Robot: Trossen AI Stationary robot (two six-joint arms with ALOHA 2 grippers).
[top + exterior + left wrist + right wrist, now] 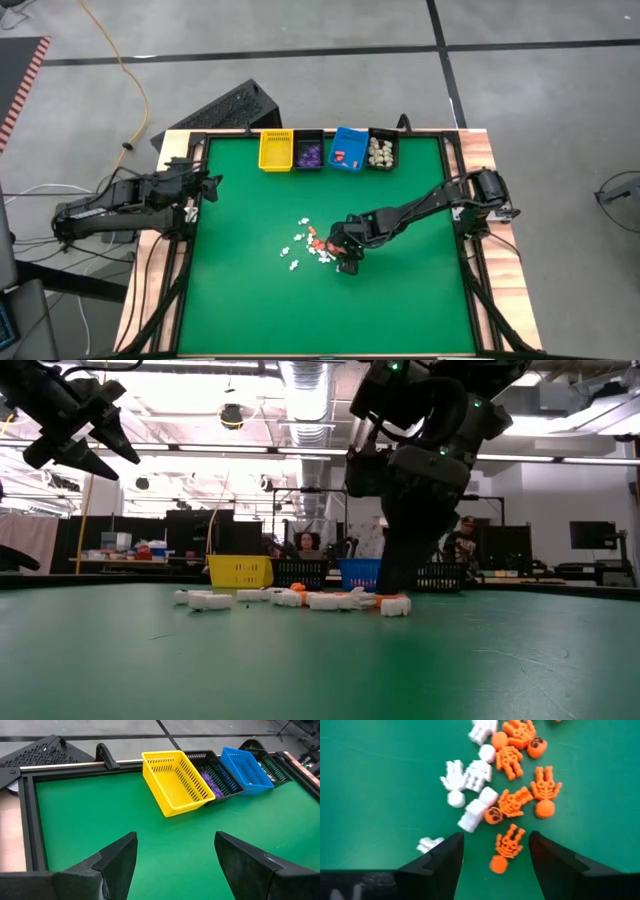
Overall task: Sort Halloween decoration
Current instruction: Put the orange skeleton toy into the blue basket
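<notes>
The Halloween decoration (pixel 305 246) is a loose scatter of small white and orange skeleton and pumpkin pieces lying flat on the green mat's middle; the low view shows it as a low row (pixel 300 598). My right gripper (pixel 347 262) is low over the scatter's right end and open (pixel 496 862). One orange skeleton piece (pixel 507 848) lies between its fingertips, and whether they touch it does not show. My left gripper (pixel 207 185) hangs open (pixel 175 860) above the mat's far left part, away from the pieces.
Along the mat's far edge stands a row of bins: a yellow bin (pixel 276 150), a black bin with purple pieces (pixel 308 153), a blue bin (pixel 348 150) and a black bin with cream pieces (pixel 381 151). A raised frame (pixel 455 200) borders the mat. People sit beyond the table.
</notes>
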